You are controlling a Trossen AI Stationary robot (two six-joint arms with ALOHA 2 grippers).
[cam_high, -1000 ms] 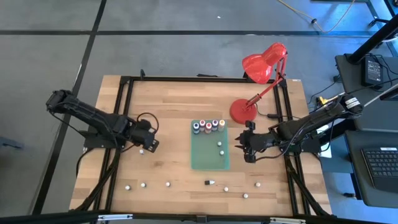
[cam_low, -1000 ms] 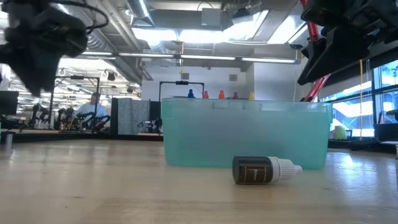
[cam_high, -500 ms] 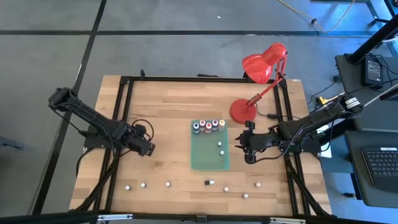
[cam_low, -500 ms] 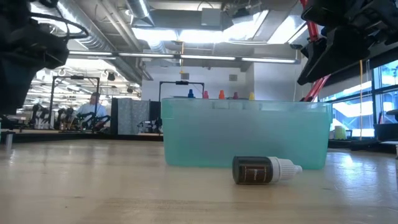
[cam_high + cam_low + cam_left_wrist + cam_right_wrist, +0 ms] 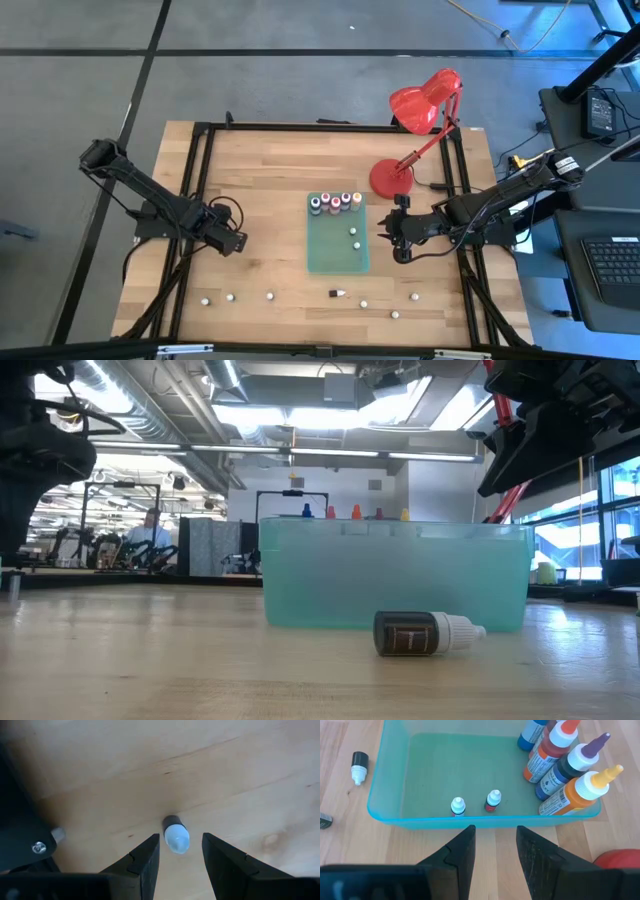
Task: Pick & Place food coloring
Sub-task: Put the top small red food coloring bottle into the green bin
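Observation:
The food coloring bottles are spread about. One tiny bottle with a pale cap (image 5: 175, 835) stands upright on the wood, and my open left gripper (image 5: 180, 838) (image 5: 233, 242) hangs above it with a finger on either side, apart from it. Two tiny bottles (image 5: 458, 806) (image 5: 493, 800) stand inside the green tray (image 5: 325, 255). A row of taller bottles (image 5: 335, 203) stands at the tray's far end. A dark bottle (image 5: 425, 633) lies on its side near the tray. My open right gripper (image 5: 495, 829) (image 5: 398, 242) hovers just right of the tray.
Several more tiny bottles (image 5: 230, 296) (image 5: 395, 314) stand along the table's near edge. A red desk lamp (image 5: 415, 130) stands at the far right behind my right arm. Another small capped bottle (image 5: 358, 767) sits outside the tray. Bare wood lies between my left gripper and the tray.
My left gripper has moved toward the table's near edge and slightly left. It now stands over the small pale-capped bottle, which showed beside it in the high view a second ago and is now covered by it.

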